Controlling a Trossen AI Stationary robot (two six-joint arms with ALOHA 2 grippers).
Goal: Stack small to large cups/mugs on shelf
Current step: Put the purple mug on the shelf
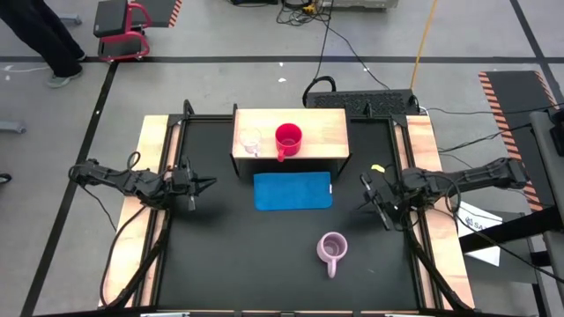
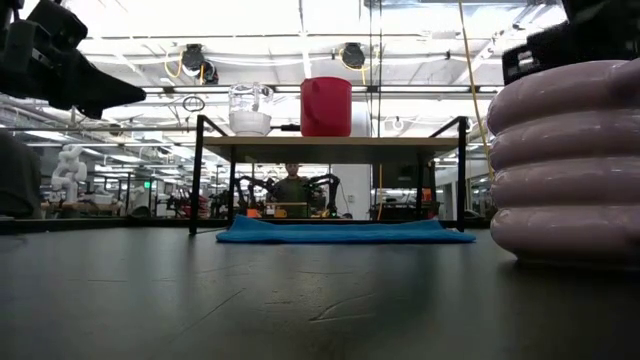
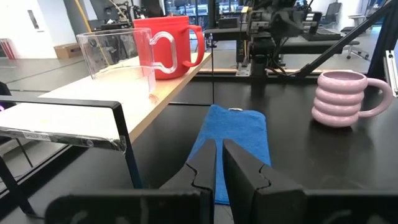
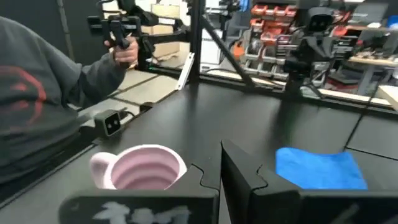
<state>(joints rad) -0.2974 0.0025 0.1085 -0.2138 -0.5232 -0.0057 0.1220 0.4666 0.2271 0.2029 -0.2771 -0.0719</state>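
Note:
The shelf [image 1: 330, 132] stands at the table's far middle. On its wooden top a small clear glass cup [image 1: 251, 141] rests on its base, and a red mug [image 1: 288, 138] stands right of it. A ribbed lilac mug [image 1: 332, 249] stands upright on the black table at the near right, handle toward the near edge. My left gripper [image 1: 210, 184] hovers shut and level, left of the blue mat [image 1: 293, 190]. My right gripper [image 1: 366, 187] hovers shut right of the mat, beyond the lilac mug [image 4: 140, 168]. Neither touches anything.
The blue mat lies flat in front of the shelf. Wooden rails [image 1: 150, 176] run along both table sides. A small yellow item [image 1: 377, 167] is fixed to the right arm's gripper. A person's grey sleeve [image 4: 37, 93] shows beyond the table's near edge.

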